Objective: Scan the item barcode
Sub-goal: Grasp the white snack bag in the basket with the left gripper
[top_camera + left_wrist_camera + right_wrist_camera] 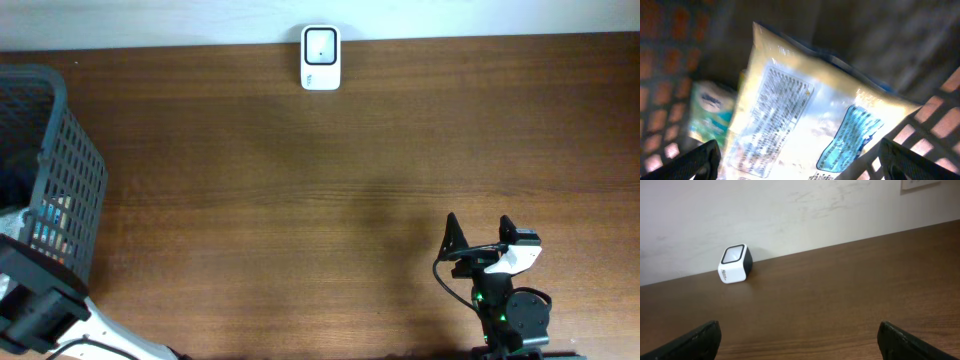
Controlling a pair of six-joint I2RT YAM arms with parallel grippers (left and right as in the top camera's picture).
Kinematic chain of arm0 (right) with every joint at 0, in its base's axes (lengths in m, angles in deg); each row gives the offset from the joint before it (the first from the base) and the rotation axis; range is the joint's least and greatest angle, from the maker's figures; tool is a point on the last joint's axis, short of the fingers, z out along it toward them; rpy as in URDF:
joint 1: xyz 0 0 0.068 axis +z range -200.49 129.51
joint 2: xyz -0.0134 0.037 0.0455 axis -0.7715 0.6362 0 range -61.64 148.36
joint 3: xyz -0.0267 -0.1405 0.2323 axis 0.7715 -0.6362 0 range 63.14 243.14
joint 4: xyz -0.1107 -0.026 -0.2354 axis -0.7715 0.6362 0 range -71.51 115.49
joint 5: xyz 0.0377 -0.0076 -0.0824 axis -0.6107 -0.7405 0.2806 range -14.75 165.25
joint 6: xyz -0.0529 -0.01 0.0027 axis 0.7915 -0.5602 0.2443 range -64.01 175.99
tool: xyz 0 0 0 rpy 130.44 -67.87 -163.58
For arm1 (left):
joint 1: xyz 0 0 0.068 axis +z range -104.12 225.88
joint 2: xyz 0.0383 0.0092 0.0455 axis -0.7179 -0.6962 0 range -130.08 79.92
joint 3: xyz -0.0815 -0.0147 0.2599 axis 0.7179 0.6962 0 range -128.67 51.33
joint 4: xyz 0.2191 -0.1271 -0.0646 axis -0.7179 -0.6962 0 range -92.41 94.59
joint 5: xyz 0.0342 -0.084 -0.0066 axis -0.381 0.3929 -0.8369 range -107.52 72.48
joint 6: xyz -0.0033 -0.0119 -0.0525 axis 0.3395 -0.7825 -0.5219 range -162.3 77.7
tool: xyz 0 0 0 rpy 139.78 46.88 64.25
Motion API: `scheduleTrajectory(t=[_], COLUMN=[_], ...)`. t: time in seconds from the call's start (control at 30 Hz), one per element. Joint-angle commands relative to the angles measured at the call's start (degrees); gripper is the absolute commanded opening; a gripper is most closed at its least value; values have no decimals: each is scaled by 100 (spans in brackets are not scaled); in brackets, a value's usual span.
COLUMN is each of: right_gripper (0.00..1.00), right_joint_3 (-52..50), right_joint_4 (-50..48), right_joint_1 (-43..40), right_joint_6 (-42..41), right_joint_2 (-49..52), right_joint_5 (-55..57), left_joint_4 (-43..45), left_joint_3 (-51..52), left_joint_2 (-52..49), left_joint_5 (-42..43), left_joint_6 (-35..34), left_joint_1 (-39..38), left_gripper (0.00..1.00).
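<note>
**Now the left arm goes looking in the basket**

Overhead, the dark mesh basket (62,165) stands at the left edge of the bench (300,200). It holds the goods, so the left arm (35,300) is angled toward it from the near left corner. The left jaws themselves cannot be made out from above. The white scanner (320,58) stands at the middle of the far edge with its window facing up and open bench all around it, probably so that an item can be passed over it freely. The right arm (505,300) is parked near the near edge toward the right, well apart from both basket and scanner. That looks like waiting for its turn.

In the left wrist view, the camera looks down inside the basket. The left jaws stand wide open, one tip in each lower corner, and grip nothing. Between them lies a pale yellow packet (805,115), print side up, with a smaller green-and-white pack (710,112) just beside it. The packet is the likely item to scan. Its lettering is blurred, so I cannot tell where the barcode is.

In the right wrist view, the right jaws are also spread wide and empty. They point across the bare wood to the right of the scanner, which stands against the wall (790,215).
</note>
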Motion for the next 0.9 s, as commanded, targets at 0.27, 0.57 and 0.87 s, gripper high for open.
scheduleTrajectory(t=[0.27, 0.57, 0.87], right_gripper=[99, 99, 99], right_joint_3=[-42, -42, -42], right_joint_4=[22, 22, 22], right_joint_1=[-26, -26, -26], right_joint_6=[-42, -42, -42], right_joint_2=[-37, -37, -37], right_joint_5=[-13, -13, -13], left_joint_4=[662, 1067, 1158], left_joint_3=[662, 1554, 1517], left_joint_2=[87, 85, 120], left_joint_5=[-538, -361, 122], left_joint_6=[44, 44, -136], left_joint_1=[319, 595, 577], left_gripper=[99, 99, 12])
